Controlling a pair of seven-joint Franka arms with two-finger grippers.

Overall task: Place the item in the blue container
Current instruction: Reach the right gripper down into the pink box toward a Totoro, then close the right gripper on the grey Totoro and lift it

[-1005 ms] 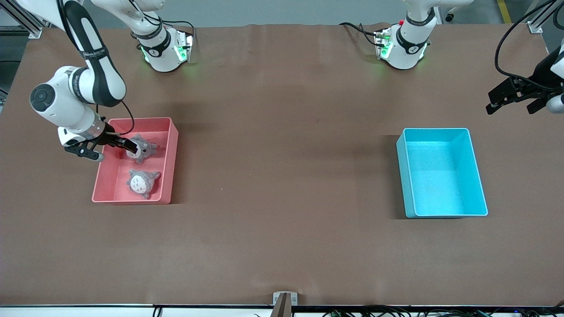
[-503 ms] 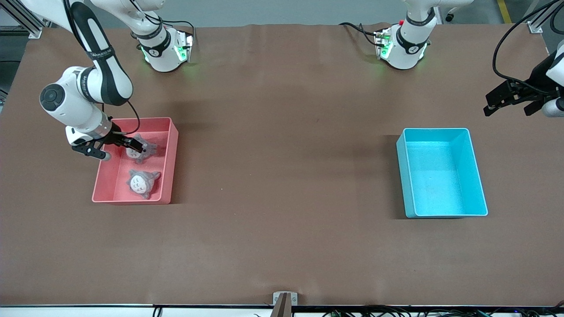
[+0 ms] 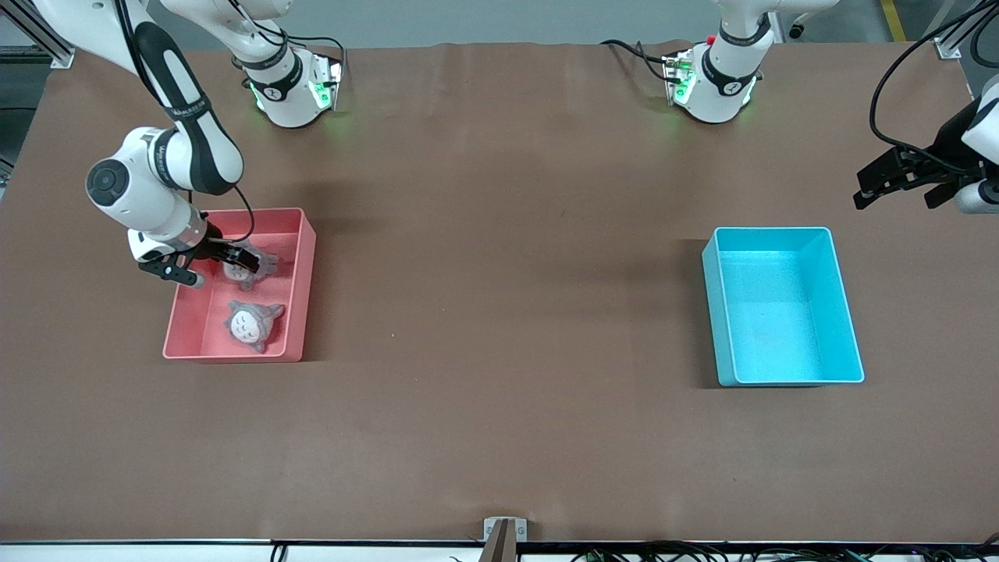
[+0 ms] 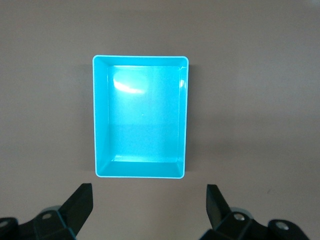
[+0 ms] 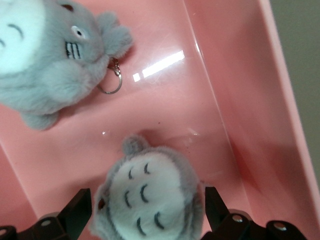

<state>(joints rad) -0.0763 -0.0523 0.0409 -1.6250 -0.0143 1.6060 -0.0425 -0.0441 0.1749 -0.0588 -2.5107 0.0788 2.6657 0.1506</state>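
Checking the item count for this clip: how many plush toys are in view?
2, both in the pink plastic bin: one grey plush toy nearer the camera, the other between the right tool's open fingers. None visibly hidden.

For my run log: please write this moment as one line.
right gripper: open, astride plush toy in pink bin | left gripper: open, waiting | blue container: empty

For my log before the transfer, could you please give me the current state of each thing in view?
blue container: empty, upright.
pink bin: holds two plush toys.
farther plush toy: lying between the right gripper's open fingers.
nearer plush toy: lying free.
right gripper: open, inside the pink bin.
left gripper: open, waiting above the table.
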